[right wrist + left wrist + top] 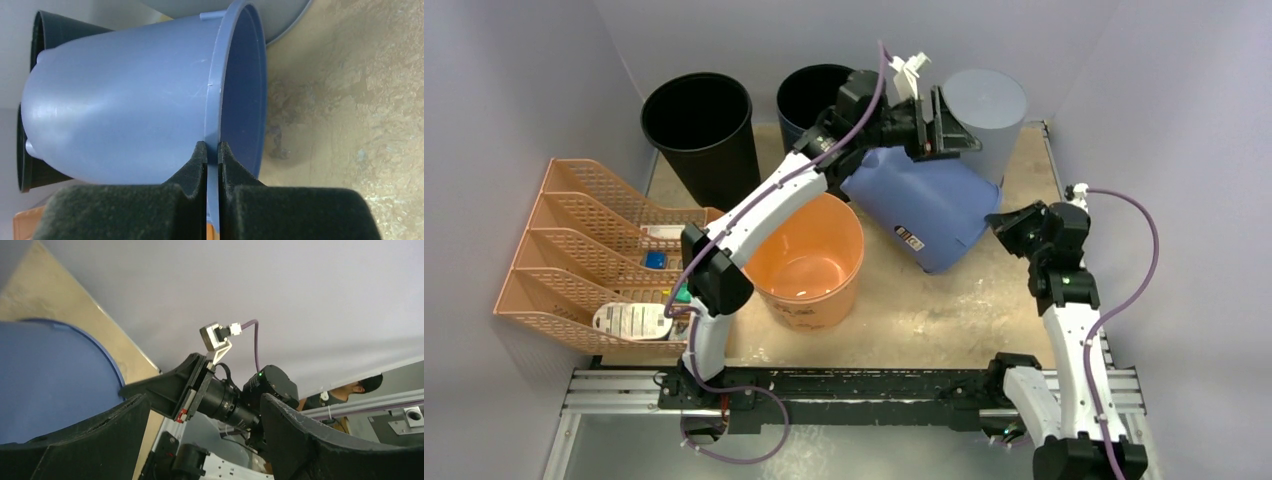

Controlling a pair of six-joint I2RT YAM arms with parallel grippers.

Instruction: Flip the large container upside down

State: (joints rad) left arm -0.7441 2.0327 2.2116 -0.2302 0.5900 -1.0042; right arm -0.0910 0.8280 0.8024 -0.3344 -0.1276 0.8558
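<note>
The blue container (924,205) is smooth moulded plastic, tapering from a rolled rim to a rounded base. It is tipped onto its side on the mottled tan worktop (924,310), mouth turned toward the right arm. The right tool (212,150) is clamped on that rim, its two coarse black pads pressed to either face of the thin wall. The left tool (939,125) sits over the container's side, nearer the mouth end, with its fingers spread wide. One finger seems to lie against the blue side, though the wrist view is too tight to be sure. Close around stand a glossy orange bucket (809,260), a round black bin (699,120) and a matt grey cylinder (984,105) — the last touching the container's back
</note>
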